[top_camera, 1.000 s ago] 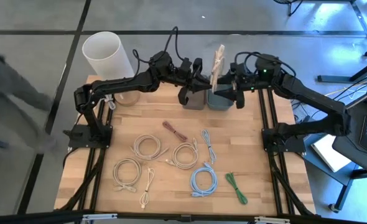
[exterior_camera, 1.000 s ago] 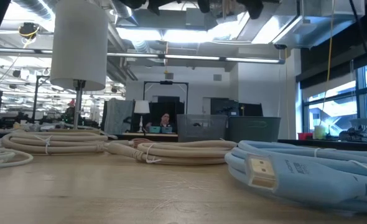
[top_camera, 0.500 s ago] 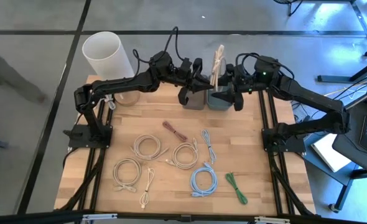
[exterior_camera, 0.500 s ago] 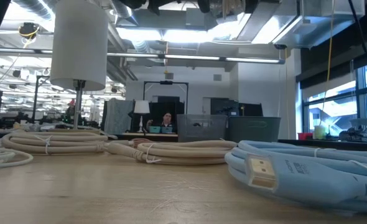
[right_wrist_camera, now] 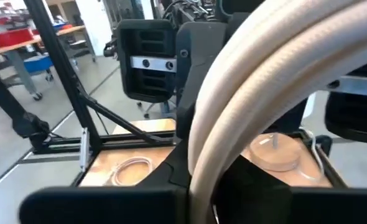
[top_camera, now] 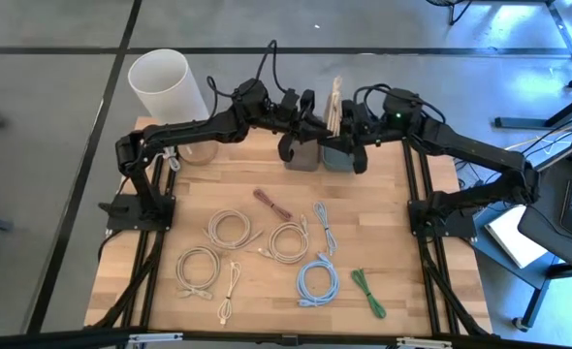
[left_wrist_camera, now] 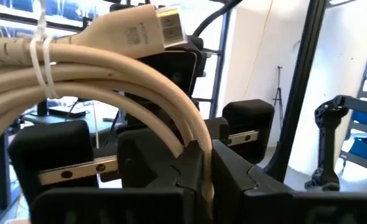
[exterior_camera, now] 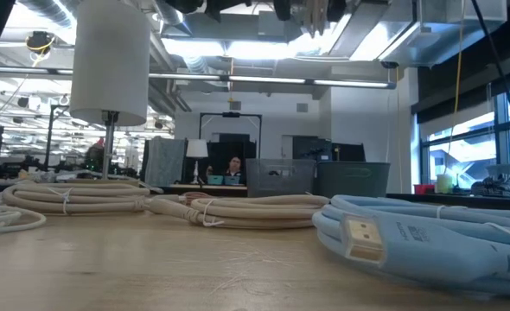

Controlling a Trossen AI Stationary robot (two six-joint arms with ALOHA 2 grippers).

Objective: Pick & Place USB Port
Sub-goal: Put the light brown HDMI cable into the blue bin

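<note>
A coiled beige HDMI cable (top_camera: 337, 98) hangs upper center of the overhead frame, above two grey bins (top_camera: 303, 155). Both end effectors grasp it: the left end effector (top_camera: 317, 118) beside it, the right end effector (top_camera: 348, 120) opposite. More cable coils lie lower on the wooden surface (top_camera: 412, 262).

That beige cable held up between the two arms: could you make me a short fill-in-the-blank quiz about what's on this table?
1. The beige cable is gripped by ____ grippers at once, the left gripper and the right gripper.
2. The two bins below the grippers are ____ in colour.
3. The tall tube at the table's corner is ____.
4. Beside the green cable lies a coiled ____ cable.

Missing words: both; grey; white; blue
</note>
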